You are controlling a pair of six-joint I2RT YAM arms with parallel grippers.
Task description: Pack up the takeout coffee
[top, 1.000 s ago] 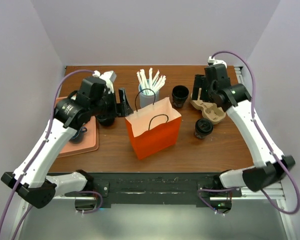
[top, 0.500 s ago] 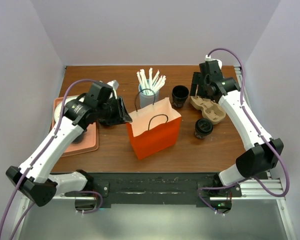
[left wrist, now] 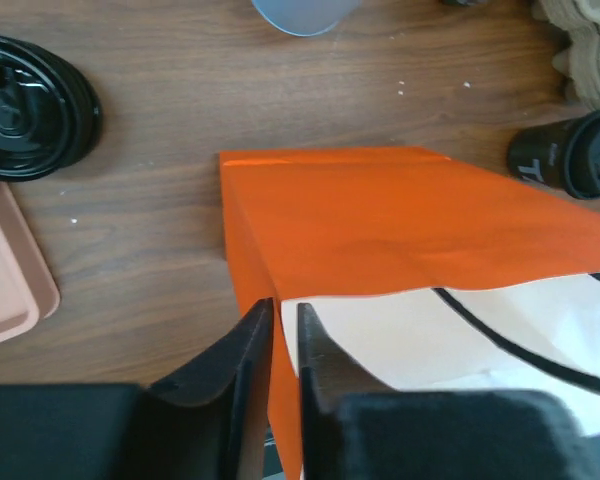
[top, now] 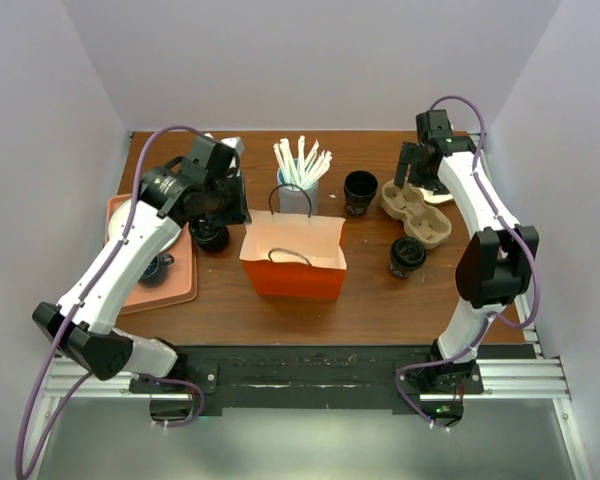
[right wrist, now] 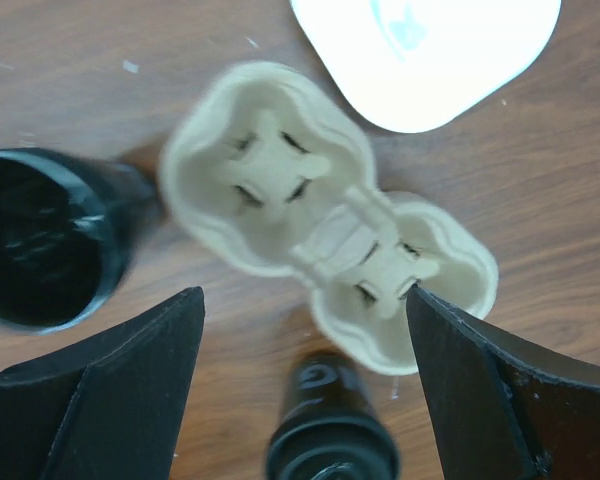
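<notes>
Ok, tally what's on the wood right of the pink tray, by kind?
Lidded cup: 1, takeout coffee
Stack of black lids: 1
Open black cup: 1
Orange paper bag: 1
Cardboard cup carrier: 1
Blue straw holder: 1
White flat piece: 1
Total: 7

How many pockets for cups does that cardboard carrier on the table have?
2, both empty: one pocket beside the open black cup, the other nearer the lidded takeout coffee. The right wrist view shows the whole carrier, so none is hidden.
</notes>
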